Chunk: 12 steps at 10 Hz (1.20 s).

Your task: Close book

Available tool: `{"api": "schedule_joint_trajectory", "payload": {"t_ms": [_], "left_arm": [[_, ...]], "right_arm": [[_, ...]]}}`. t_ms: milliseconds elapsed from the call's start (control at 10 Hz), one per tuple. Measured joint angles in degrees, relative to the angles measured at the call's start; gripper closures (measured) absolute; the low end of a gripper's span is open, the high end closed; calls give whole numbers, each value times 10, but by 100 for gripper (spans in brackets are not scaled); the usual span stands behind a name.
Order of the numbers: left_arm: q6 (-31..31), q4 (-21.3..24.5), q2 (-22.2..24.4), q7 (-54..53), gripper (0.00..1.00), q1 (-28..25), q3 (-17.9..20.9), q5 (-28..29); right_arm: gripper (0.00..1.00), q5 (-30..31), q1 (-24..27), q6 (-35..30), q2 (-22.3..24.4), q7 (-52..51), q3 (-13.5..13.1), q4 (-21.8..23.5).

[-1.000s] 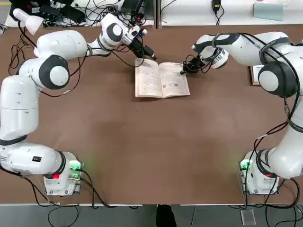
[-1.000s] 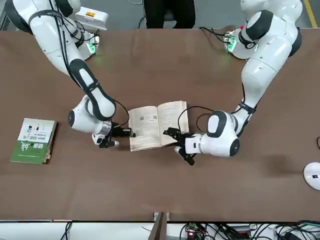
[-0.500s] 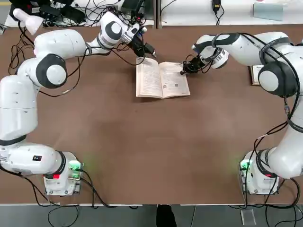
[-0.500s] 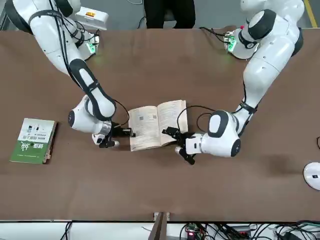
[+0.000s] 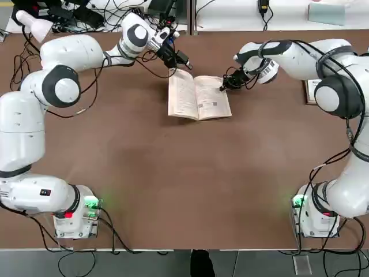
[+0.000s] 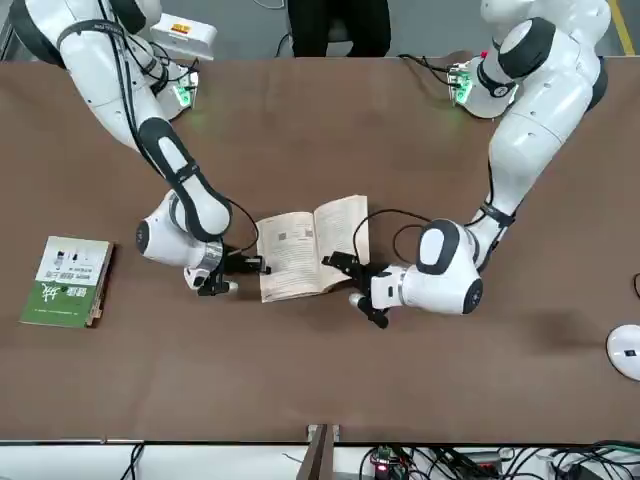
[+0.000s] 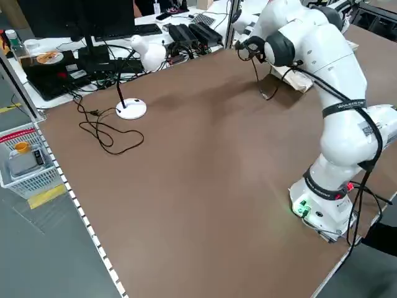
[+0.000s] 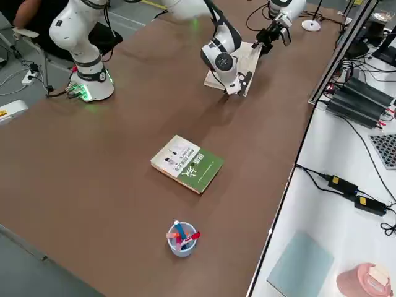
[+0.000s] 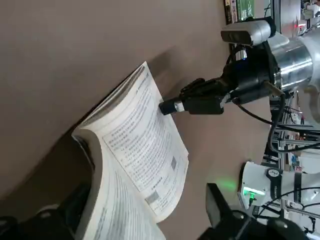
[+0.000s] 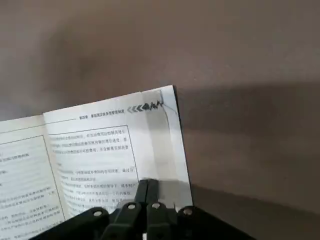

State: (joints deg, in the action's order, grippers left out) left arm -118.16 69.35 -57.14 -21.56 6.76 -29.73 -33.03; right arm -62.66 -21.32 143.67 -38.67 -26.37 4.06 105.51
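While the top view shows the book [image 5: 199, 98], the left side view hides part of it

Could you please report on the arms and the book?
Left jaws open at book's left page; right gripper shut on right page; book open.

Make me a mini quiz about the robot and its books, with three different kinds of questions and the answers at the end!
1. True or false: the book with the text pages lies open.

2. Multiple choice: where are the right gripper's fingers?
A) over the green-and-white book
B) at the open book's page
C) over the cup of pens

3. Fill in the blank: the left gripper's fingers are spread ____ at the open book's other side.

Key: 1 true; 2 B; 3 apart
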Motion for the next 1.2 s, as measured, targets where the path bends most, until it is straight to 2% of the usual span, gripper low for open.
{"api": "schedule_joint_trajectory", "payload": {"t_ms": [500, 1000, 1200], "left_arm": [[45, -3, 0, 0, 0, -24, 0, 0], [47, -3, 0, 5, 0, -25, -5, -4], [47, -3, 0, 15, 0, -24, -9, -25]], "right_arm": [[97, 0, 0, 0, 0, 0, 0, 0], [97, 0, 0, 0, 0, 0, 0, 0], [97, 0, 0, 0, 0, 0, 0, 0]]}}
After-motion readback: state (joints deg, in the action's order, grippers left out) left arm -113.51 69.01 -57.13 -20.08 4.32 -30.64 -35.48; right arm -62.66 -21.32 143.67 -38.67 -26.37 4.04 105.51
